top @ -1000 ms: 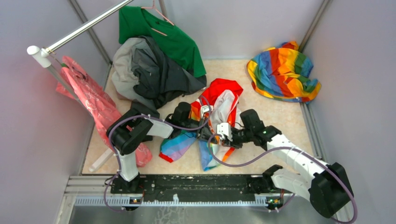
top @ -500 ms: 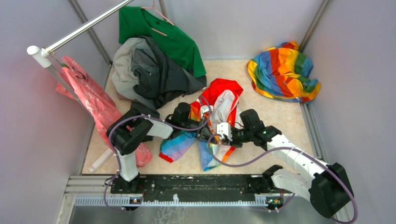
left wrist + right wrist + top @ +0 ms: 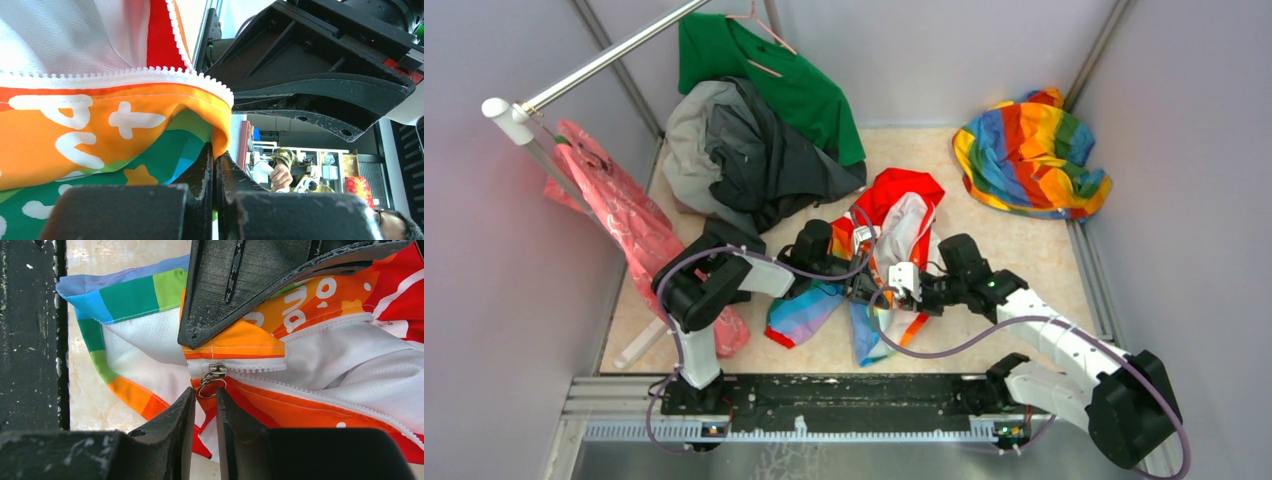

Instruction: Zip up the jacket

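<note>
The jacket lies crumpled mid-floor, red hood away from me, white mesh lining showing. My left gripper is shut on the orange hem fold of the jacket, just under the white zipper teeth. The right gripper faces it from the right, jaws a narrow gap apart. The metal zipper slider sits at the bottom of the zipper, and its pull ring hangs right at the fingertips, not pinched. One of the left gripper's fingers is just above the slider. In the top view the left gripper and right gripper meet tip to tip.
A rainbow cloth is bunched at the back right. A dark grey garment lies piled and a green shirt hangs on a hanger at the back left under a metal rail. A pink bag hangs at the left wall.
Both arms keep their places over the jacket. The right gripper's jaws have drawn closer together around the pull ring.
</note>
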